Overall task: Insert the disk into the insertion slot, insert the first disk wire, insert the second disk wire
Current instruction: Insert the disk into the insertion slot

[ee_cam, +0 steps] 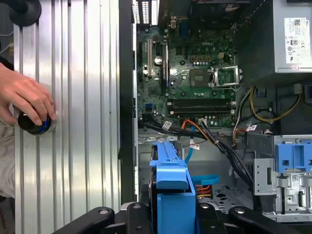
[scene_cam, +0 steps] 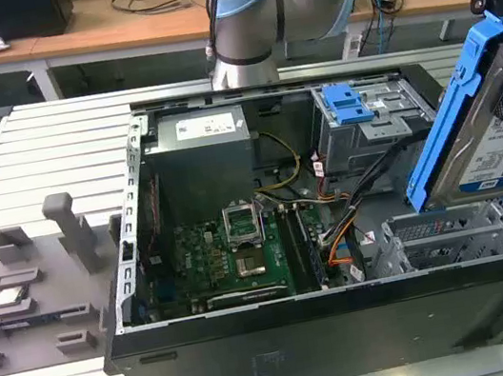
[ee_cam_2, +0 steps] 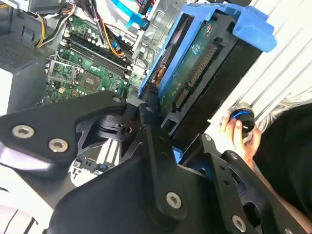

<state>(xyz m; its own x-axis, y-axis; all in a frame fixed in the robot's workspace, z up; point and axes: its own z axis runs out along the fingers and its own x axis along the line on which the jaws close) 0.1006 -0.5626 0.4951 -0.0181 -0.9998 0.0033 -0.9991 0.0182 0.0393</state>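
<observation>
– Over the near right corner of the open computer case [scene_cam: 333, 329], as the exterior view has it, what's hanging there?

– That's the disk [scene_cam: 500, 142] in its blue carrier, tilted steeply and held clear above the case, not in it.

– So how far along is the job?

– Early, I'd say. The insertion slot [scene_cam: 452, 232], the low perforated silver bay just under the disk, has no drive in it, so the first step is not yet done. Neither wire step looks done either.

– Can you see the wires?

– The first disk wire [ee_cam: 187, 154] shows in the first wrist view: a thin light-blue cable curving loose beside the carrier, near the motherboard edge, plugged into nothing on the disk. Which lead is the second one, I cannot tell.

– And the gripper?

– The gripper [ee_cam_2: 168, 129] is closed on the disk, its black fingers [ee_cam_2: 146, 114] clamped against the carrier's two sides, with the connector edge left bare. It touches nothing else.

– Anyone nearby?

– A person's hand [ee_cam: 27, 100] rests on a small round knob [ee_cam: 36, 126] on the ribbed table, outside the case.
</observation>
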